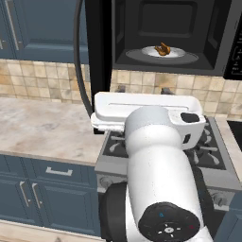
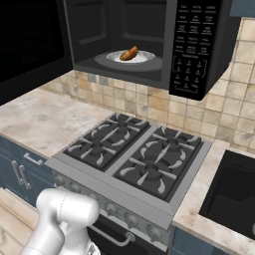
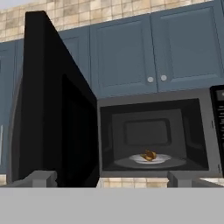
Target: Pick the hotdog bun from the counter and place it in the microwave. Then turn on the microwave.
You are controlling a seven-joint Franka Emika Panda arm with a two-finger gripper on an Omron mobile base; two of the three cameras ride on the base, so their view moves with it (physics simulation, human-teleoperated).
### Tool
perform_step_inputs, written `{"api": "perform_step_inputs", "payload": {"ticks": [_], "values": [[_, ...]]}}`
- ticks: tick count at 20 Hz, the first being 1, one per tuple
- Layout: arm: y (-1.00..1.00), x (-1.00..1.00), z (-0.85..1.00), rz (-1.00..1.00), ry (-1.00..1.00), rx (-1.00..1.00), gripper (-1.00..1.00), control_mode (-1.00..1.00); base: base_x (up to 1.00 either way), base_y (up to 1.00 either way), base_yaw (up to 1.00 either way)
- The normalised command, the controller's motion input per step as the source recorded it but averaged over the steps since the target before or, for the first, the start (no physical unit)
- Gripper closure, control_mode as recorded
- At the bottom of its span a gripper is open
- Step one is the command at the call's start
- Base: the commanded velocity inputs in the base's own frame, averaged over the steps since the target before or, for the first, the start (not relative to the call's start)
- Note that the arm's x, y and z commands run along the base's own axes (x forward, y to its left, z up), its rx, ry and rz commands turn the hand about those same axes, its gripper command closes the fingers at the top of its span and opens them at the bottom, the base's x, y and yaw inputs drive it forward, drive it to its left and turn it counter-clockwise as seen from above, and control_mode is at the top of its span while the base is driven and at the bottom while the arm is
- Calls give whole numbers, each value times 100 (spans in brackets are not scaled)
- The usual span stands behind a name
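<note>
Hand (image 3: 109, 178) spread empty, facing open microwave (image 3: 153, 135)

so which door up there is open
The black microwave's dark glass door, swung out leftward; the blue cabinet doors above stay shut.

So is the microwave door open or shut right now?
Open. The microwave door is swung wide to the left, baring the cavity where the hotdog bun sits on a white plate.

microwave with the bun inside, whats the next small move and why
Probably swing the open door shut. The bun already sits on the plate inside the microwave, and the open pincer holds nothing, so closing comes before pressing the keypad.
</note>
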Motion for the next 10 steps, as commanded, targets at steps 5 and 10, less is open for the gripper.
{"api": "perform_step_inputs", "payload": {"ticks": [5, 10], "values": [[44, 0, 0, 0, 1, 0, -100, -100, 0, 0, 0], [41, 0, 0, 0, 1, 0, -100, -100, 0, 0, 0]]}}
